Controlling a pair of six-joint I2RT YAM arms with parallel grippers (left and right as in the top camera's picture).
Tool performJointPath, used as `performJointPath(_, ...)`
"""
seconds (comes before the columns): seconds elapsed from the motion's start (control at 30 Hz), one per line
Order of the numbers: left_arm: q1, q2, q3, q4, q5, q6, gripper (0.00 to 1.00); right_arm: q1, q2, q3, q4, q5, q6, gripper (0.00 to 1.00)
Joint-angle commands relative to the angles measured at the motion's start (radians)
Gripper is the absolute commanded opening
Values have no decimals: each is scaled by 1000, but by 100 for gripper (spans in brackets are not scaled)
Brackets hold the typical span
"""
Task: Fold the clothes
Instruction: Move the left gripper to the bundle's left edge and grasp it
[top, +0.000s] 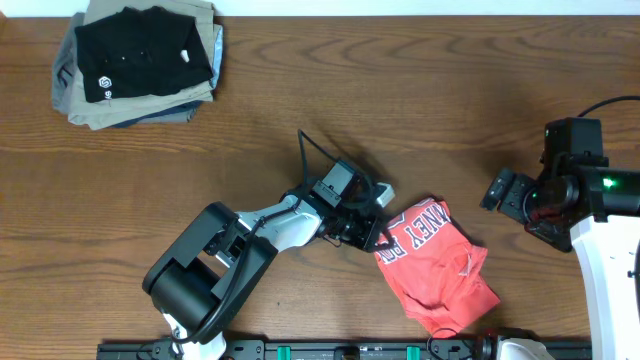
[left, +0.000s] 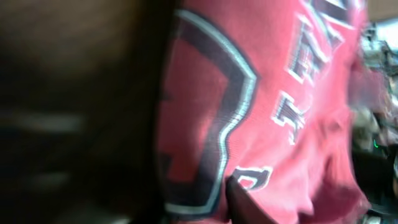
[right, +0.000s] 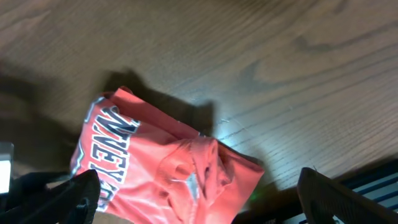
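Plainly, the red T-shirt lies bunched on the table, right of centre. It looks light, soft and limp, so it will likely sag; a hem or shoulder corner seems the best hold. The left gripper meets its left edge, but I cannot tell whether it pinches. The right gripper hangs apart, fingers spread wide.

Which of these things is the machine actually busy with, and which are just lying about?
In the job: coral-red T-shirt, crumpled; left pincer at its lettered edge; right pincer, open, apart from it.
Lying about: stack of folded garments, black shirt on top.
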Motion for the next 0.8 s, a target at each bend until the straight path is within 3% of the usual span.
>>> performJointPath(0.0, 48, 12, 5, -2, -164, -85, 19, -6, 1, 8, -9, 0, -16, 99)
performJointPath(0.33, 380, 12, 5, -169, -444, -102, 19, -6, 1, 8, -24, 0, -41, 99)
performJointPath(0.37, 429, 12, 5, -187, -468, -102, 20, -6, 1, 8, -23, 0, -41, 99)
performJointPath(0.4, 478, 12, 5, -202, -479, -103, 27, -6, 1, 8, -23, 0, -41, 99)
performJointPath(0.43, 520, 12, 5, -208, -474, -103, 31, -6, 1, 8, -22, 0, -41, 99)
performJointPath(0.63, 785, 12, 5, -251, -444, -151, 30, -6, 1, 8, -21, 0, -41, 99)
performJointPath(0.77, 907, 12, 5, -303, -324, -157, 26, -6, 1, 8, -19, 0, -41, 99)
